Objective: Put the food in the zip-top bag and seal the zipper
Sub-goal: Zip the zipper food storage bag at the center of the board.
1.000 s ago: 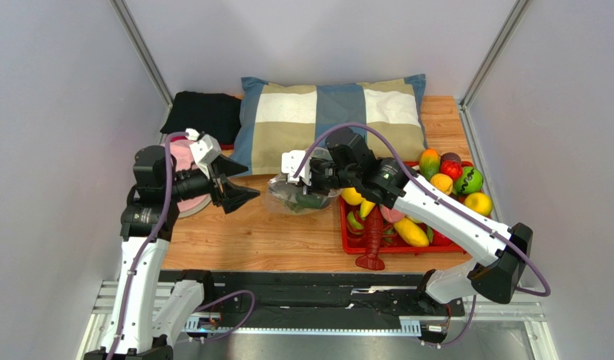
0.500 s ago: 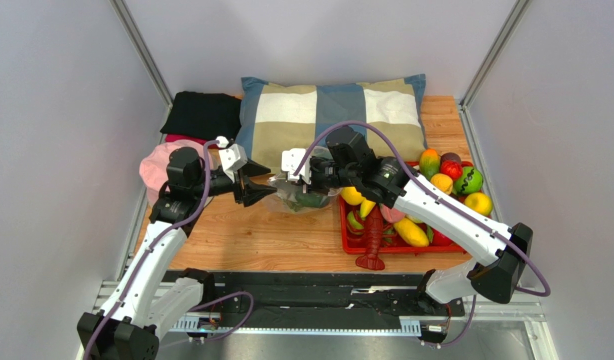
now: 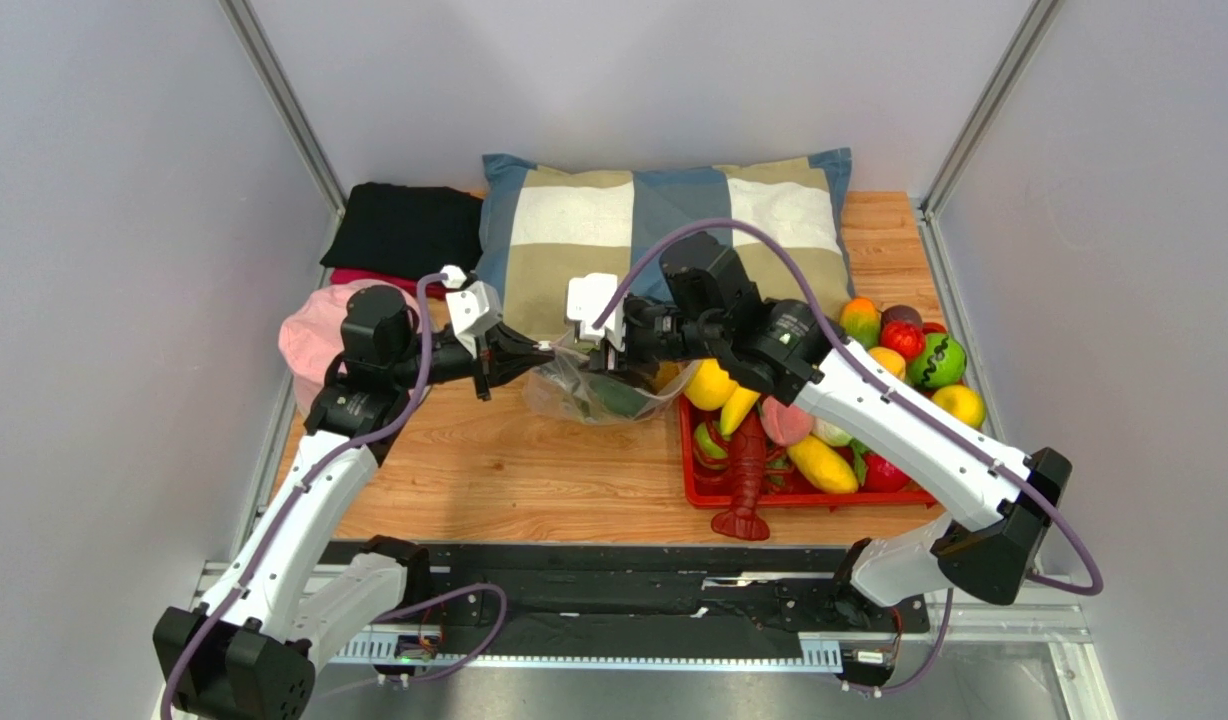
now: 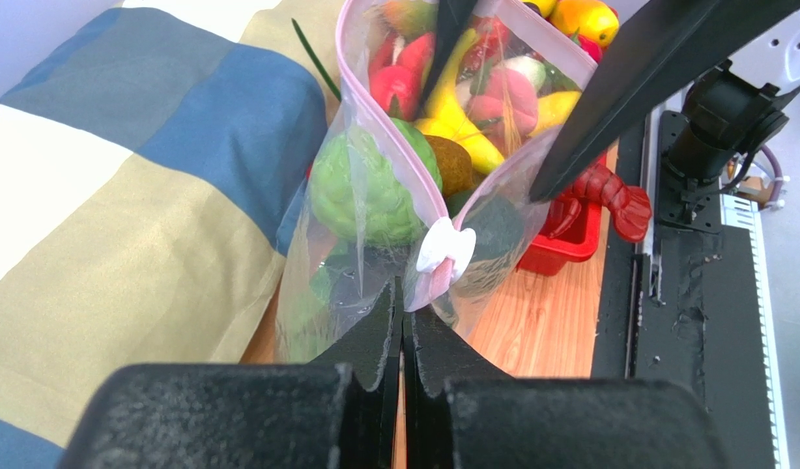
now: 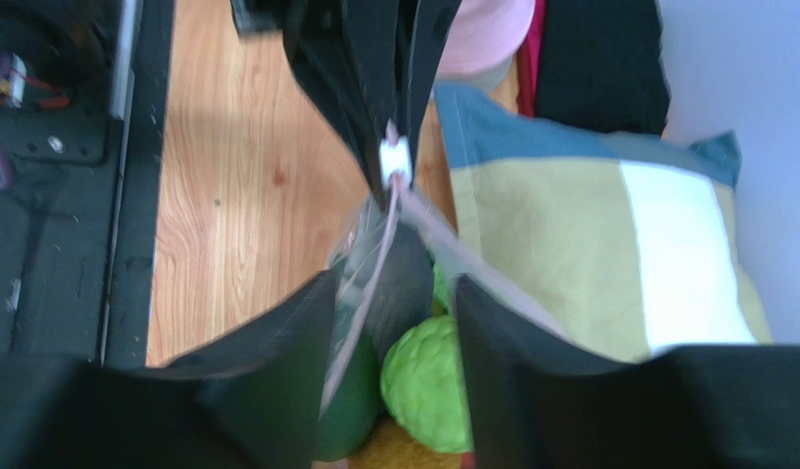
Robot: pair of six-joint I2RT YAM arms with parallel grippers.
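The zip-top bag (image 3: 578, 396) lies in front of the pillow. Inside it, a green lettuce head (image 4: 363, 191), a brown round fruit (image 4: 454, 166) and a dark avocado (image 5: 353, 405) show through the plastic. The pink zipper (image 4: 382, 125) runs along the open mouth, with a white slider (image 4: 445, 246) at its near end. My left gripper (image 4: 402, 291) is shut on the bag's corner just under the slider. Around the bag's mouth, my right gripper (image 5: 394, 285) is open, one finger on each side of the zipper strip (image 5: 370, 283).
A red tray (image 3: 816, 497) at the right holds several toy fruits and a red lobster (image 3: 746, 483). The checked pillow (image 3: 665, 225) lies behind the bag. A black cloth (image 3: 410, 225) and a pink item (image 3: 308, 333) sit at the far left.
The left arm swung right to the bag and its jaws shut on the corner by the slider. The right gripper, shut on the bag before, has opened and lifted slightly.
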